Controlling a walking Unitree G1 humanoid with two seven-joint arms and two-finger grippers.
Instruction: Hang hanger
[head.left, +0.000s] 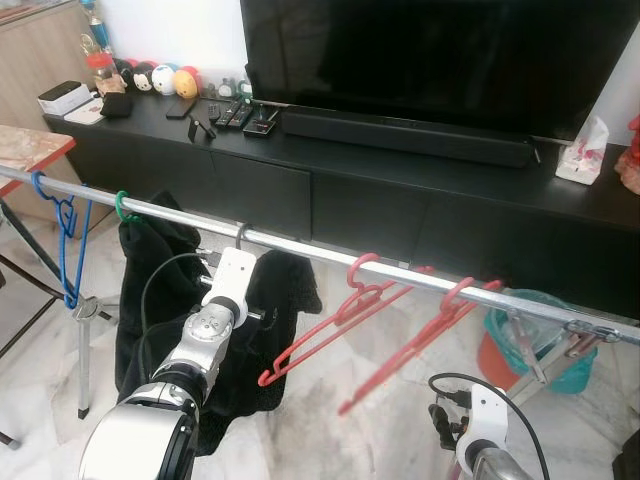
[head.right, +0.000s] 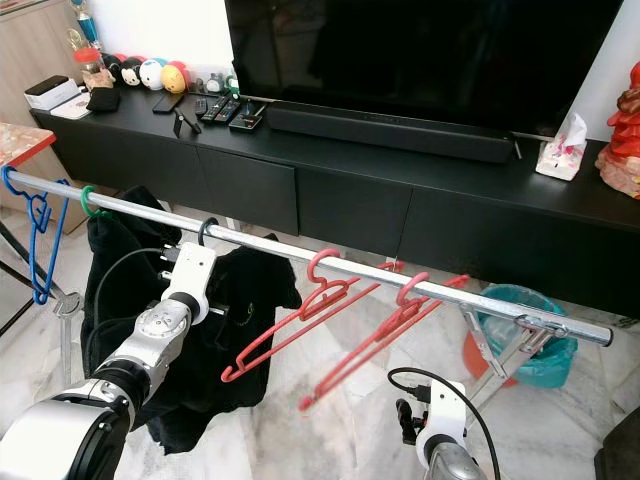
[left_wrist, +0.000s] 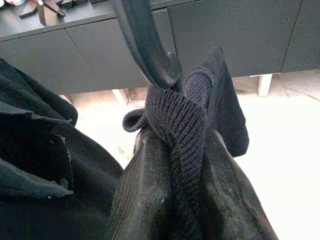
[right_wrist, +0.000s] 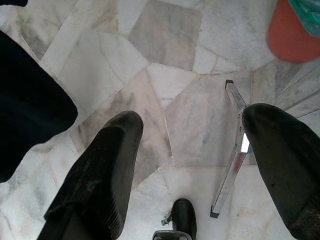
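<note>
Left end effector (left_wrist: 175, 200) — clamping black garment (left_wrist: 195, 115)

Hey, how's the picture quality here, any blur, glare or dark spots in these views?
Left eye view: sharp and evenly lit, faint sheen on the rail. Left wrist view: floor washed out bright behind the dark sweater between the left gripper fingers. Right wrist view: right gripper fingers and tiles crisp.

Left hand (left_wrist: 172, 200) is raised with fingers pinched together; right hand (right_wrist: 192, 165) hangs low, fingers spread.
</note>
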